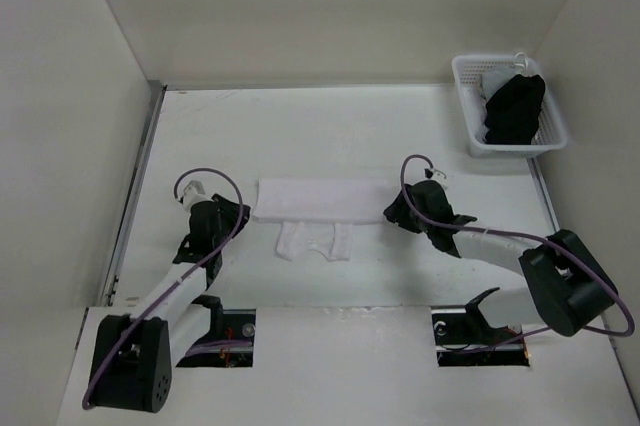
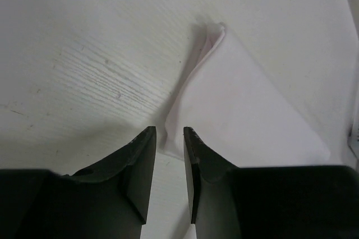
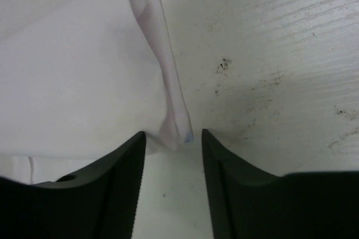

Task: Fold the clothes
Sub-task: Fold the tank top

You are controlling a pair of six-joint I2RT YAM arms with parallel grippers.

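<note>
The white wood-grain table [image 1: 400, 136] filled the space between the pale walls, with the two black-and-white arms reaching in from its near edge. The clothes [image 1: 320, 199], a thin white soft-fabric garment, lay near the middle of the table. They were folded into a long flat band running left to right, and a smaller crumpled part stuck out from the band's near side.

At the far right corner stood a white slotted plastic basket [image 1: 468, 106] with a black crumpled garment [image 1: 515, 108] in it, well apart from the clothes.

The left gripper [image 1: 243, 212] sat low at the left end of the band. In the left wrist view the clothes [image 2: 247, 115] showed a folded corner running down toward the left gripper [image 2: 169, 132]. Its dark fingers stood a little apart, with the cloth's edge lying loose in the gap and not pinched.

The right gripper [image 1: 392, 212] sat at the band's right end. From the right wrist, the clothes [image 3: 73, 82] showed a narrow doubled edge that ended just between the tips of the right gripper [image 3: 173, 135]. Those fingers were parted wider than the edge and held nothing.
</note>
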